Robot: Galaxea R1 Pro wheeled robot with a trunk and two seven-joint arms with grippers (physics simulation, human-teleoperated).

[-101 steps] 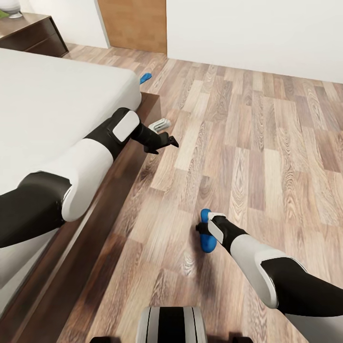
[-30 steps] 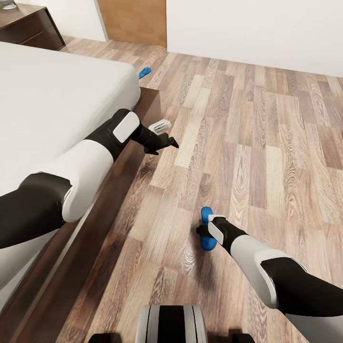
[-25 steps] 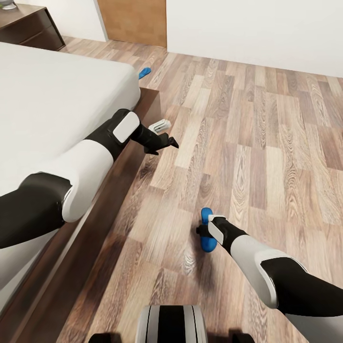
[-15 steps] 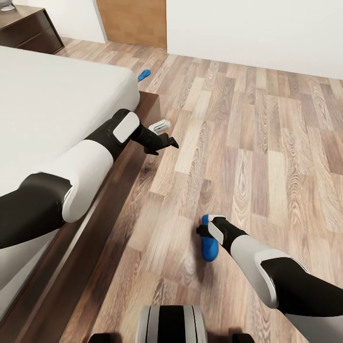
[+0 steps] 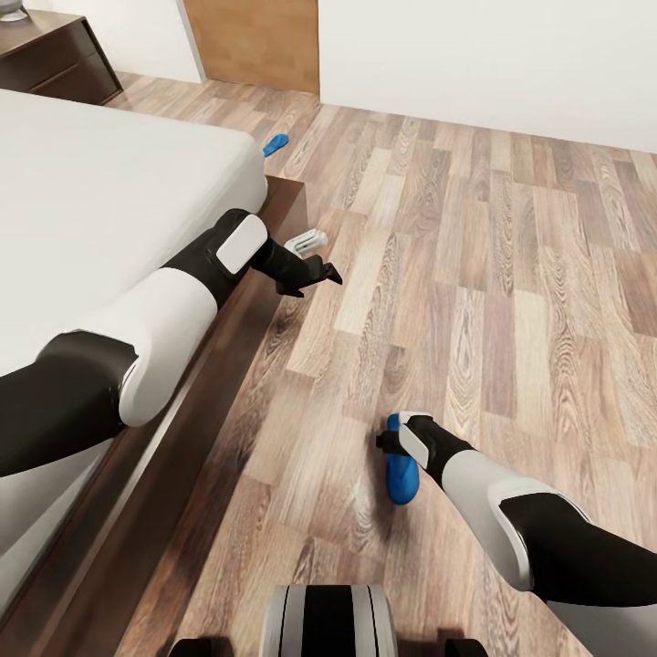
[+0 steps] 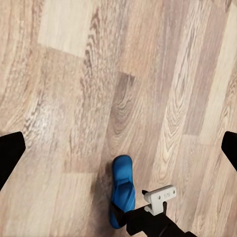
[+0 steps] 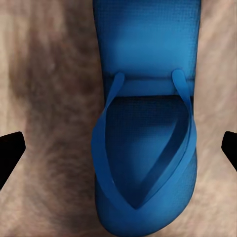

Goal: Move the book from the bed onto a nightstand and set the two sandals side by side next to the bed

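Observation:
One blue sandal [image 5: 400, 474] lies on the wood floor, straps up, directly under my right gripper [image 5: 392, 447]. In the right wrist view that sandal [image 7: 145, 123] sits between the fingertips [image 7: 10, 150], which stand wide apart and clear of it, so the gripper is open. The other sandal [image 5: 276, 144] lies on the floor by the far corner of the bed [image 5: 109, 201]. My left gripper [image 5: 317, 281] hangs open over the bed frame's edge, looking down on the near sandal [image 6: 122, 192] and the right gripper [image 6: 120, 213]. A nightstand [image 5: 55, 55] stands at the far left. The book is out of view.
A wooden door [image 5: 255, 41] and a white wall [image 5: 484, 55] close the far side. The plank floor [image 5: 511, 255] stretches open to the right of the bed. My base [image 5: 328, 625] shows at the bottom edge.
The near sandal now reaches a little lower below the right gripper than a second ago. The whole picture has also shifted slightly. Both arms hold their poses.

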